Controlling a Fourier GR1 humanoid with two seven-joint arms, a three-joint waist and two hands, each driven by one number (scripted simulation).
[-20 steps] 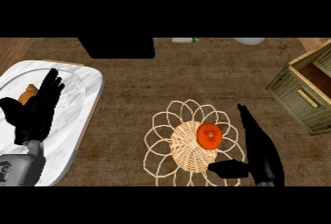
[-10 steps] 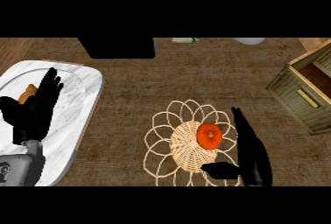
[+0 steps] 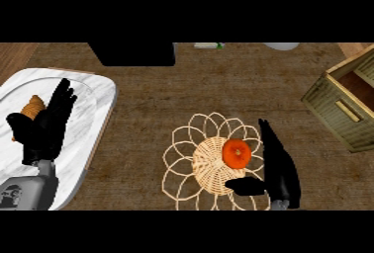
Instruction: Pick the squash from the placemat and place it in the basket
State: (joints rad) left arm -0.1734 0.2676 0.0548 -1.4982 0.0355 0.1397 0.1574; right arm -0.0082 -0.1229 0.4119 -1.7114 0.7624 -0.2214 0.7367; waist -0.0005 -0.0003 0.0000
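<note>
**A:** What does the squash (image 3: 237,153) look like?

**B:** Small, round and bright orange, with a darker dip near its middle. It sits on the woven centre of the placemat (image 3: 211,170), a pale wicker piece with open wire loops fanning out round it like petals. It lies toward the right side of that woven disc.

**A:** And the right hand (image 3: 276,170)?

**B:** It lies just right of the squash, over the placemat's right-hand loops. The fingers are straight and held together, pointing away from the robot, and the thumb sticks out to the left below the squash, over the woven part. Nothing is held in it. I cannot tell whether the fingers brush the squash or stand just clear of it.

**A:** The left hand (image 3: 44,126)?

**B:** Over the white marbled board (image 3: 91,121) at the left, fingers straight and slightly spread, pointing up and to the right, holding nothing. An orange-brown object (image 3: 33,106) shows beside it on the board, partly hidden by the hand.

**A:** Anything else about?

**B:** A wooden basket (image 3: 343,106) at the right edge, well apart from the placemat, and a black block (image 3: 131,53) at the top.
</note>
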